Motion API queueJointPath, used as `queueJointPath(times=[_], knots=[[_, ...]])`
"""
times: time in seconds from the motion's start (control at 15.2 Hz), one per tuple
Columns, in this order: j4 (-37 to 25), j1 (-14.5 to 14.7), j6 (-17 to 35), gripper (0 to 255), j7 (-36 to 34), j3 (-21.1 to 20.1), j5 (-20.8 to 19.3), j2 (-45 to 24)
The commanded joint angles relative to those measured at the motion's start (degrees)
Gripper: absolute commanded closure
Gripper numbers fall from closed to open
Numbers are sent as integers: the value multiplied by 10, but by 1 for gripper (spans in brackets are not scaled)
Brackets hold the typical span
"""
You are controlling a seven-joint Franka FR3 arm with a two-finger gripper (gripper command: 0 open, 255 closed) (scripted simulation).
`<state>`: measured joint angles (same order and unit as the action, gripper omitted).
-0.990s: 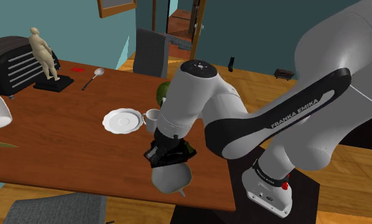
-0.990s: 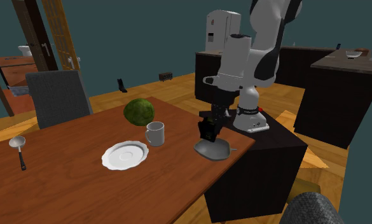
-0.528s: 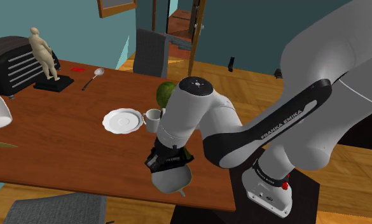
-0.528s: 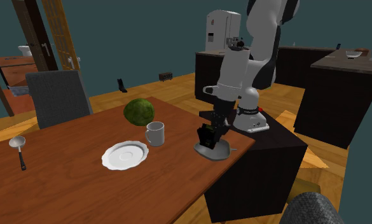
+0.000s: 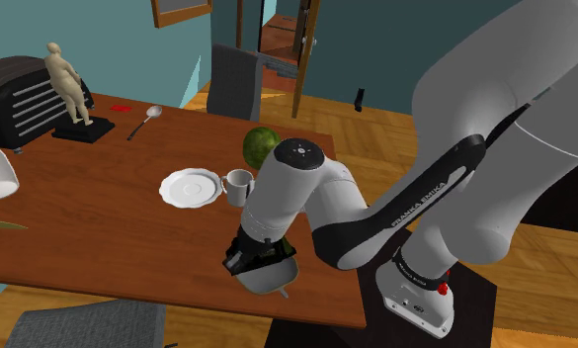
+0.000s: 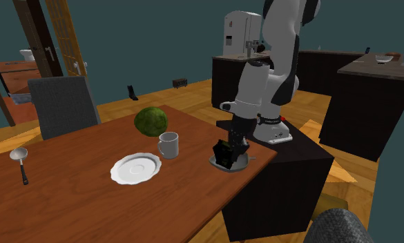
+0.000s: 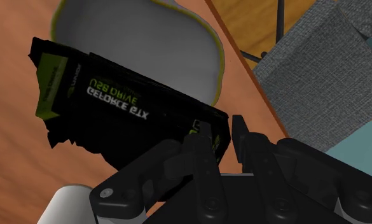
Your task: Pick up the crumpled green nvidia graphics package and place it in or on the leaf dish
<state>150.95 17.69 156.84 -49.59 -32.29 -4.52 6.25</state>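
The gripper point(image 7: 221, 133) is closed narrowly on one end of the package point(image 7: 127, 105), its fingers pinching that edge. Most of the crumpled black box, with its green patches, juts out past the fingertips. That hold leaves the bulk free to go down first. Just beyond the package lies the dish point(image 7: 146, 38), grey with a pale yellowish rim, and the package hangs low over its bowl. It may already touch the bottom, but the arm hides the gap in the shoulder view. The dish sits at the edge of the table point(image 5: 99, 217) nearest the stand, so the arm folds steeply down onto it. The carry looks done, and the release seems to be what remains. Farther along stand a mug point(image 5: 239, 185), a white plate point(image 5: 191, 187) and a round green ball point(image 5: 260, 146), well clear of the drop.
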Motion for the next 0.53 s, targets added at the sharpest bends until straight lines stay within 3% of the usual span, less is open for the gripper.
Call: queueJointPath(times=[0.0, 0.26, 0.33, 0.46], knots=[[4, -1, 1, 255, -1, 1, -1, -2], [4, -2, 1, 255, -1, 0, -1, -2], [3, -2, -1, 0, -1, 0, -1, -2], [4, -2, 0, 0, 0, 1, -1, -2]])
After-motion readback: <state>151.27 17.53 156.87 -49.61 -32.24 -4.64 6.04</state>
